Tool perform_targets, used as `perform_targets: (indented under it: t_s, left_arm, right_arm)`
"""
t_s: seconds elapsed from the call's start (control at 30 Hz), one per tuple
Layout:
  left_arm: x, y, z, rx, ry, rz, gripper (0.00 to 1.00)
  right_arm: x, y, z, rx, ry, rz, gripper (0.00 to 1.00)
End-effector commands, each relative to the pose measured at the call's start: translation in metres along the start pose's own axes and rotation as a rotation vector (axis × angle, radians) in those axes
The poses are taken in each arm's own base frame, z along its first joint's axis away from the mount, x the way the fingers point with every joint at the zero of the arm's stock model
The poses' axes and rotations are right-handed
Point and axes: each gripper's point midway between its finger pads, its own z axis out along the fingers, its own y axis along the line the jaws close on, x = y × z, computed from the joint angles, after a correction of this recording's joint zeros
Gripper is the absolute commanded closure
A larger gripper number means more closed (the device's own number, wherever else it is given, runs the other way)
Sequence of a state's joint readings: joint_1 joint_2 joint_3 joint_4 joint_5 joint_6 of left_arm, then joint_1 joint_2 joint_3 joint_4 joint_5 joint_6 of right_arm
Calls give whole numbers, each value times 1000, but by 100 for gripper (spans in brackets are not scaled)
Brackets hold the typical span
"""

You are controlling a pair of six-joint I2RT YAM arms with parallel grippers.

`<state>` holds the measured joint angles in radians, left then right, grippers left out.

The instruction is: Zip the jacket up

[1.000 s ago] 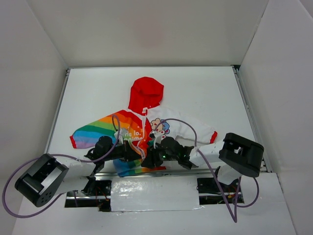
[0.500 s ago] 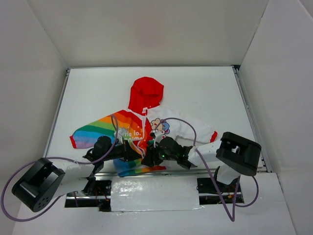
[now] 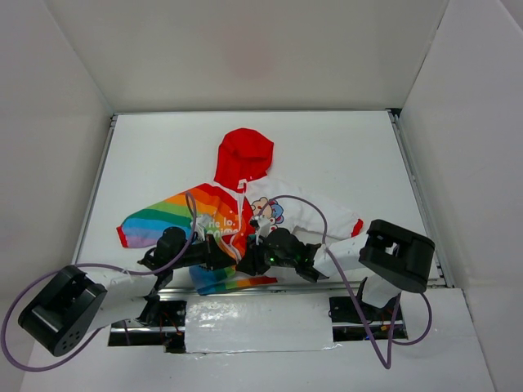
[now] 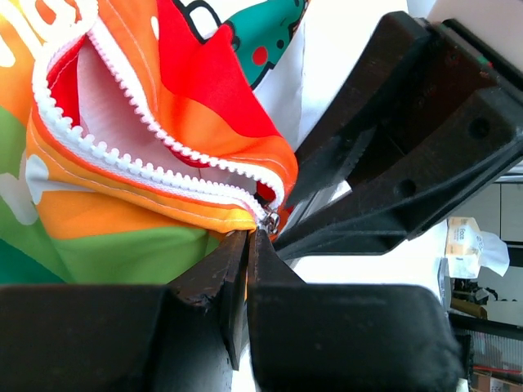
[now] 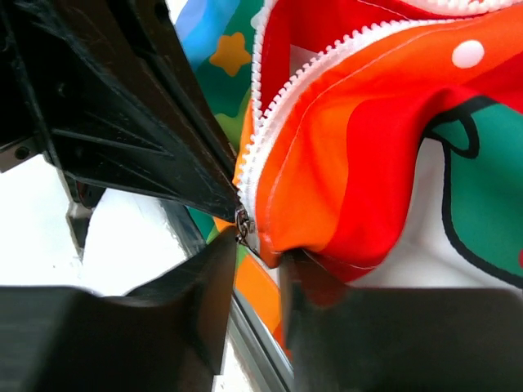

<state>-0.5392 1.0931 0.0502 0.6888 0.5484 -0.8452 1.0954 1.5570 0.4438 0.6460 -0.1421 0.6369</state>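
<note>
your jacket [image 3: 208,208] lies flat on the white surface [image 3: 351,155], with the red hood [image 3: 243,155] far and the hem at the near edge. the rainbow half is on the left and the white half on the right. your left hand [image 4: 252,238] sits low at the hem. it is clenched on the jacket's bottom corner, fingertips pinched together at the small metal slider [image 4: 267,220] where the white zipper [image 4: 147,175] ends. beyond that point the two rows of teeth gape apart. your right hand [image 5: 258,255] faces it from the right. its fingers [image 5: 200,302] stand apart with the orange fold of the hem dipping between them, and you cannot tell whether it grips.
</note>
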Motion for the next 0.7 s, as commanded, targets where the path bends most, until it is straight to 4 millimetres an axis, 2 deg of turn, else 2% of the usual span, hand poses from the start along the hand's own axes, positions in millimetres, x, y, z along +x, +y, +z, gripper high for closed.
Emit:
perform_targets:
  t_s: [0.0,0.2,0.4,0.6,0.67]
  left_arm:
    - [-3,-11,1,52,-4,20,100]
    - [-3,-10,2,50,1,26,100]
    - [-6,-13,3,54,-4,34,100]
    - [-8,-13,3,55,-5,43,100]
    - [-7,-13,3,57,-5,42,100]
  right_arm:
    - [-19,17,-1,-64,-72,-15,69]
    - [-13,17,-3,-64,-51,20,78]
    - [-6,20,-7,-80,-30,89,79]
    - [-2,27,-10,-94,3,194,88]
    - [1,32,-10,-109,30,214,86]
